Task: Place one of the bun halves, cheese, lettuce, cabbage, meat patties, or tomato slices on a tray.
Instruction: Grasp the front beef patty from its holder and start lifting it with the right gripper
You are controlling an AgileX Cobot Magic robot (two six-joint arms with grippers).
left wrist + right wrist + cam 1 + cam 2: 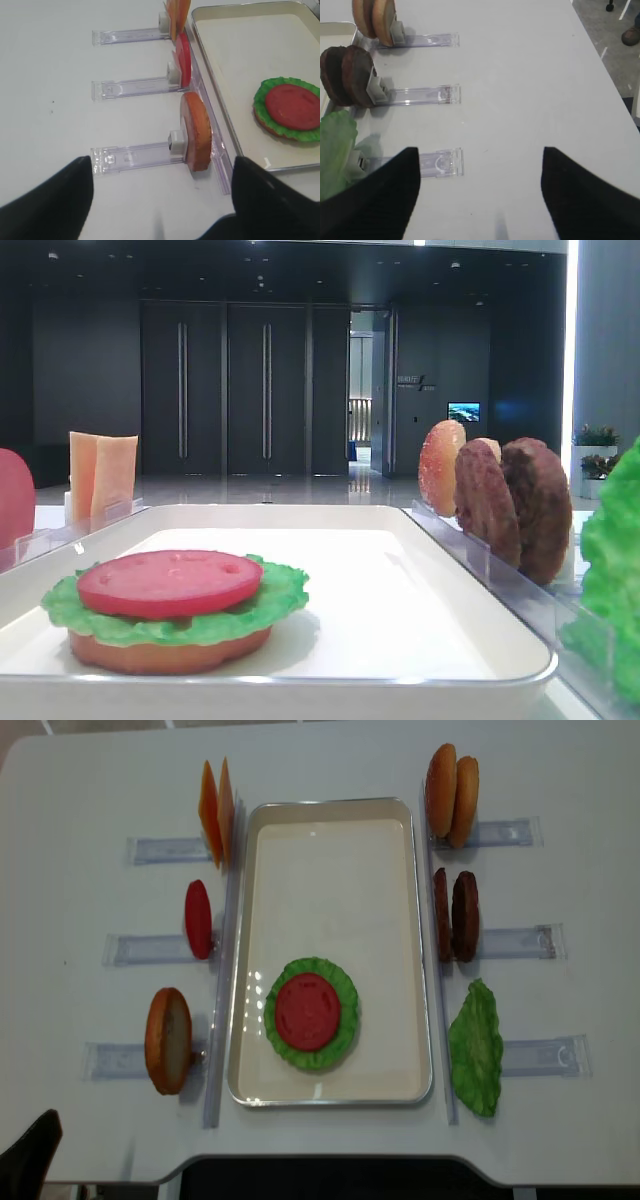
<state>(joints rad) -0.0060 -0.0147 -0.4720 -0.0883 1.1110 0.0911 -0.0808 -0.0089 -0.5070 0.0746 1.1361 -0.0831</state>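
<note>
Two meat patties, three racked bun halves, one tray.

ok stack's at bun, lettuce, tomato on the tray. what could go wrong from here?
1. The two dark-brown round meat patties stand pressed together in one clear rack, so the open right claw may grab both.
2. The red tomato slice sits loose on the ruffled green lettuce; a rough drop could shift it.
3. The stack sits toward one end of the white rectangular tray, so a new piece could land off it.
</note>
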